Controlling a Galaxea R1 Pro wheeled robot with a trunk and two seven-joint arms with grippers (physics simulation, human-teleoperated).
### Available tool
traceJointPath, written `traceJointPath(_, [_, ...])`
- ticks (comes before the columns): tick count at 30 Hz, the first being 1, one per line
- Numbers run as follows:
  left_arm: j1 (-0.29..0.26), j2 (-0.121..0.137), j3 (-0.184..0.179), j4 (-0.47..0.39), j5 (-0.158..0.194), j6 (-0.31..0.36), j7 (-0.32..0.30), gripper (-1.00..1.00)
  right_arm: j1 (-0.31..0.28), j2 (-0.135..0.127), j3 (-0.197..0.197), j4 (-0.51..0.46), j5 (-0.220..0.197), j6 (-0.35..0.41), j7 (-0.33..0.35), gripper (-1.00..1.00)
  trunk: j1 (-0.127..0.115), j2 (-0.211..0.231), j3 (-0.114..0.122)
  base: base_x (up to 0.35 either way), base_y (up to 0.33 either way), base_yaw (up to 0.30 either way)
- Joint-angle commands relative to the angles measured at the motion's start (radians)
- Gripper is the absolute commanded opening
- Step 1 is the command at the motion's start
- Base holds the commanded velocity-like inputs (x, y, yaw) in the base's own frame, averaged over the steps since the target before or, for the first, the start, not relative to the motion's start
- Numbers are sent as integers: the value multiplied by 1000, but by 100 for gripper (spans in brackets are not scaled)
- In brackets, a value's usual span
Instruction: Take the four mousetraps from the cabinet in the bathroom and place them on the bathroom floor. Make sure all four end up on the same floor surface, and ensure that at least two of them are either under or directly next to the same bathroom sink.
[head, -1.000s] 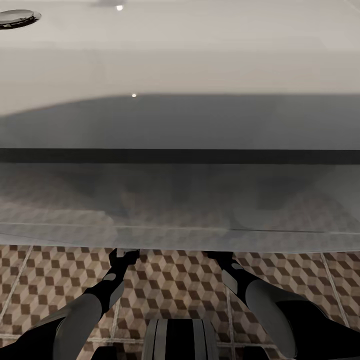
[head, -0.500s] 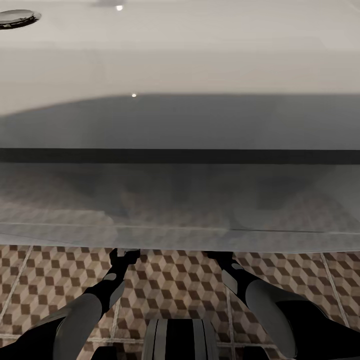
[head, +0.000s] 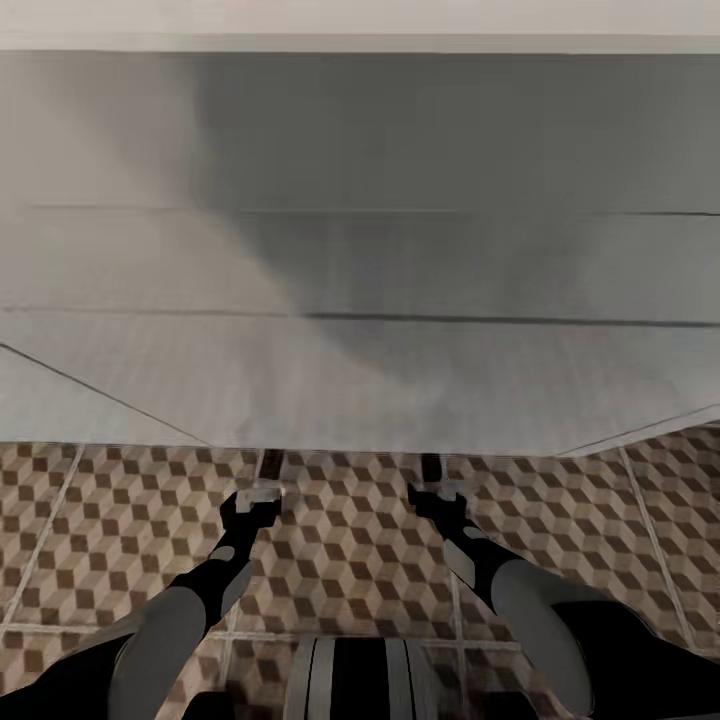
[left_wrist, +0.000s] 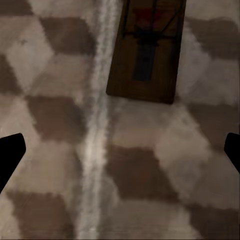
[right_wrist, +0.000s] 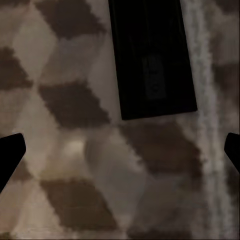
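Two mousetraps lie flat on the cube-patterned bathroom floor (head: 340, 560). One brown mousetrap (left_wrist: 145, 50) with a red patch and a wire bar lies just ahead of my left gripper (left_wrist: 120, 155), beside a grout line. A darker mousetrap (right_wrist: 150, 60) lies ahead of my right gripper (right_wrist: 120, 152). Both grippers are open, with nothing but floor tile between their fingers. In the head view the left gripper (head: 250, 500) and right gripper (head: 432, 497) hover low over the tiles. Each mousetrap (head: 270, 463) (head: 431, 466) shows as a dark strip at the edge of the sink (head: 360, 250), a wide pale surface.
The pale grey sink body spans the whole width of the head view above the grippers and hangs close over them. Patterned floor extends left and right of both arms. My own base (head: 360, 680) sits at the near edge.
The head view has shifted: the basin top with its drain has left the picture and more floor shows. Both arms hold the same pose.
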Motion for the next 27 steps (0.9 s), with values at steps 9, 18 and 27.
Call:
traceJointPath(9, [-1, 0, 3, 0, -11, -4, 8, 100, 0, 0, 0, 1, -8, -4, 2, 100, -1, 0, 0, -335, 0, 0])
traceJointPath(18, [-1, 3, 3, -1, -11, -5, 8, 100, 0, 0, 0, 1, -8, -4, 2, 100, -1, 0, 0, -328, 0, 0])
traceJointPath(27, [-1, 4, 2, -3, -10, -5, 7, 100, 0, 0, 0, 1, -7, -5, 2, 100, -1, 0, 0, -120, 0, 0])
